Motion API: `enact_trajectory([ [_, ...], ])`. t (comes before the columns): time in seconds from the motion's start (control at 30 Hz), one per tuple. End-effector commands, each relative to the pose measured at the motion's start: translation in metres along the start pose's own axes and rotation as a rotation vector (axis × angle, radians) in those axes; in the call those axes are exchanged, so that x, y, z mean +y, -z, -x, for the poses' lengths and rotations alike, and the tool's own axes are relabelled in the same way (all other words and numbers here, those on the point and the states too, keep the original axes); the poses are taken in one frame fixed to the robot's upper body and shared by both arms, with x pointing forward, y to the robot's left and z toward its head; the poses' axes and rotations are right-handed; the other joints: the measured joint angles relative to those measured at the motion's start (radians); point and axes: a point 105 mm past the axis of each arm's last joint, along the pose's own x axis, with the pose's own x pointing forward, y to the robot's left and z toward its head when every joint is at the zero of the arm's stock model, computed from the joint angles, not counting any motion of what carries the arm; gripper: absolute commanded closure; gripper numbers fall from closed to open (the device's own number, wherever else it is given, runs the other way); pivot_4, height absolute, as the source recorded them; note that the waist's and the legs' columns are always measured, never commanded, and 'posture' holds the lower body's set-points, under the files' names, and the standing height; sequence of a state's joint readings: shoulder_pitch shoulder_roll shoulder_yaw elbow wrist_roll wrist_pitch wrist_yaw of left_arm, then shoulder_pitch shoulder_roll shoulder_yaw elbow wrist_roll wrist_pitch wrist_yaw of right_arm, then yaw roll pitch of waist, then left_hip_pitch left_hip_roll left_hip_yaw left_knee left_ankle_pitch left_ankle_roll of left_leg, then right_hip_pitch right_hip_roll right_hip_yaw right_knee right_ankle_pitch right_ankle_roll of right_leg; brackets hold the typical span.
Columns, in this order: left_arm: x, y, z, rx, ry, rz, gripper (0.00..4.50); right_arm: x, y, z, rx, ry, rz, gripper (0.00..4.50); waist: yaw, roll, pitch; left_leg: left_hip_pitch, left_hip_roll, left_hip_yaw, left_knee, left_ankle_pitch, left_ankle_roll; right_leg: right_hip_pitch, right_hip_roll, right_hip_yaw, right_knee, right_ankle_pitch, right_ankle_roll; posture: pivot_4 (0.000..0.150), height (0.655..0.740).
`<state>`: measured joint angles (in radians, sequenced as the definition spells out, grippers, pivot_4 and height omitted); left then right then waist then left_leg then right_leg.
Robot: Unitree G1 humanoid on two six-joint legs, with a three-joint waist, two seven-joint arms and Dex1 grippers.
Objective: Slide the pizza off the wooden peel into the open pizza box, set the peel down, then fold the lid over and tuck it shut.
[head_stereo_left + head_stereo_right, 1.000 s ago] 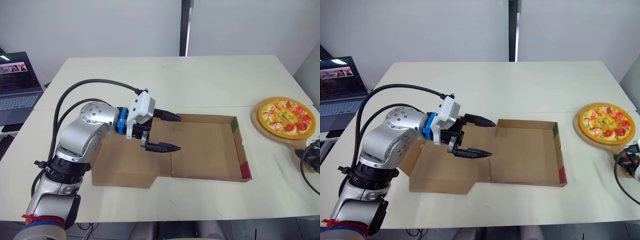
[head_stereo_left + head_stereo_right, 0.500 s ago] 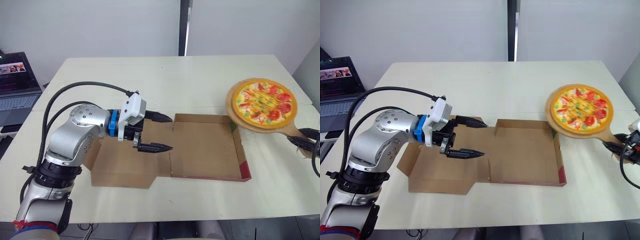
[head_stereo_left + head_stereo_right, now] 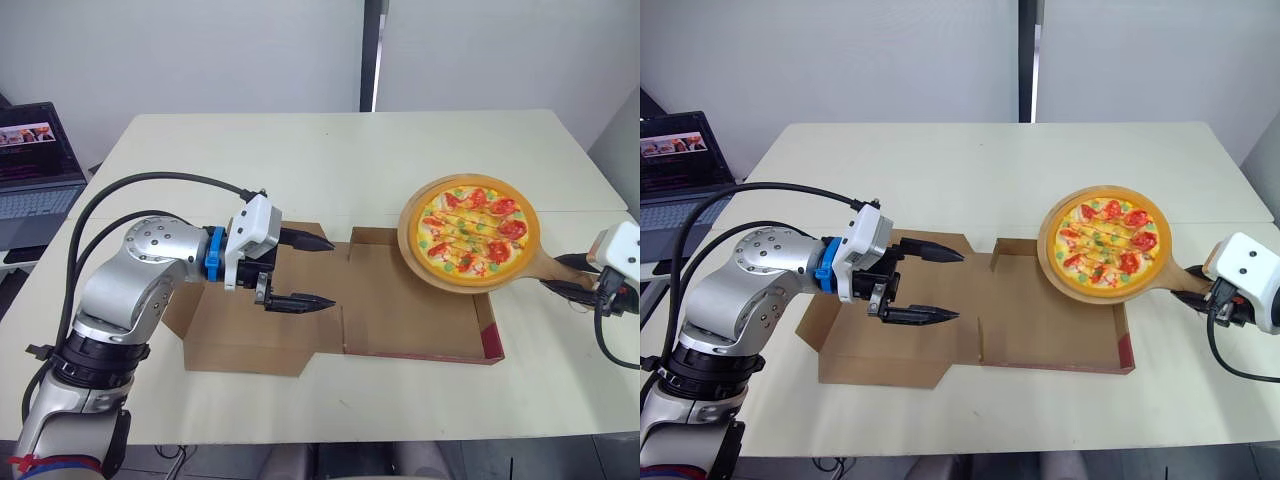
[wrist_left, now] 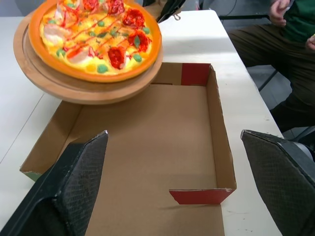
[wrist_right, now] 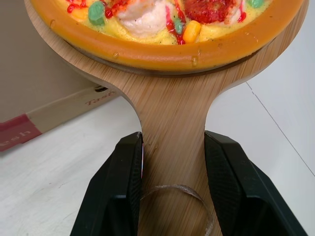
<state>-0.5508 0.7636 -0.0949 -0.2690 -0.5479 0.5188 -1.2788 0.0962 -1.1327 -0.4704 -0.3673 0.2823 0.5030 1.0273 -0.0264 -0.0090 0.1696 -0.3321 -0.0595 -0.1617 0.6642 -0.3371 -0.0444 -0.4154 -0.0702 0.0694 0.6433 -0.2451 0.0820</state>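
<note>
Above the pizza box's (image 3: 400,315) 1 o'clock corner (12 o'clock taken as away from the robot), the wooden peel (image 3: 545,268) is held clear of the table (image 3: 400,150), with the pizza (image 3: 468,230) seated on its round blade. The right end effector (image 5: 173,137) is clamped on the peel's handle, one black finger on each side of the narrow neck, and reaches in from 3 o'clock. The blade overhangs the tray's far and right walls, and no part of the pizza is inside the box. The lid (image 3: 250,340) lies open and flat at 9 o'clock of the tray. The left end effector (image 3: 325,272) hangs over the lid near the fold, its fingers wide apart, holding nothing and pointing toward 3 o'clock; it is clear of the cardboard. A laptop (image 3: 35,165) sits off the table at 10 o'clock.

Step in hand, as judged: the first, carrying the pizza over the tray. The next move probably calls for bringing the blade farther toward 8 o'clock and lower, then tipping its front edge down so that the pizza slides onto the tray floor. The left end effector seems to be waiting, clear of the box.
</note>
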Motion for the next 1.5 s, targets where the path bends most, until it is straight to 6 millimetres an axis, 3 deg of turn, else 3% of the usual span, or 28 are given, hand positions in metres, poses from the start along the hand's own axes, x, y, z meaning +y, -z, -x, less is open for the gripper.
enact_trajectory([
  [0.03,-0.006,-0.007,0.0,-0.011,0.024,-0.032,0.0,-0.014,-0.017,0.01,-0.029,0.066,0.12,2.93,0.0,0.0,0.0,0.0,0.0,0.0,0.0,0.0,0.0,0.0,0.0,0.0,0.0,0.0,0.0,0.15,0.7341],
  [0.2,-0.009,-0.007,-0.003,-0.013,0.035,-0.033,0.0,-0.02,-0.015,0.012,0.011,0.094,0.221,2.93,0.0,0.0,0.0,0.0,0.0,0.0,0.0,0.0,0.0,0.0,0.0,0.0,0.0,0.0,0.0,0.15,0.7341],
  [0.73,-0.013,-0.007,-0.005,-0.013,0.032,-0.022,0.0,-0.027,-0.011,0.013,0.023,0.125,0.248,2.93,0.0,0.0,0.0,0.0,0.0,0.0,0.0,0.0,0.0,0.0,0.0,0.0,0.0,0.0,0.0,0.15,0.7341],
  [1.07,-0.014,-0.005,-0.006,-0.005,0.029,-0.023,0.0,-0.06,-0.014,0.03,0.045,0.259,0.284,2.93,-0.001,0.0,0.0,0.0,0.0,0.0,0.0,0.0,0.0,0.0,0.0,0.0,0.0,0.0,0.0,0.15,0.7341],
  [1.23,-0.013,-0.007,-0.007,-0.018,0.028,-0.022,0.0,-0.075,-0.007,0.049,0.02,0.35,0.169,2.93,0.0,0.0,0.0,0.0,0.0,0.0,0.0,0.0,0.0,0.0,0.0,0.0,0.0,0.0,0.0,0.15,0.7341],
  [1.37,-0.013,-0.01,-0.008,-0.037,0.03,-0.017,0.0,-0.064,0.007,0.054,-0.05,0.352,-0.03,2.93,0.002,0.0,0.0,0.0,0.0,0.0,0.0,0.0,0.0,0.0,0.0,0.0,0.0,0.0,0.0,0.15,0.7341],
  [1.5,-0.013,-0.015,-0.011,-0.062,0.034,-0.012,0.0,-0.047,0.033,0.057,-0.062,0.374,-0.226,2.93,0.003,0.0,0.0,0.0,0.0,0.0,0.0,0.0,0.0,0.001,0.0,0.0,0.0,0.0,0.0,0.15,0.7341],
])
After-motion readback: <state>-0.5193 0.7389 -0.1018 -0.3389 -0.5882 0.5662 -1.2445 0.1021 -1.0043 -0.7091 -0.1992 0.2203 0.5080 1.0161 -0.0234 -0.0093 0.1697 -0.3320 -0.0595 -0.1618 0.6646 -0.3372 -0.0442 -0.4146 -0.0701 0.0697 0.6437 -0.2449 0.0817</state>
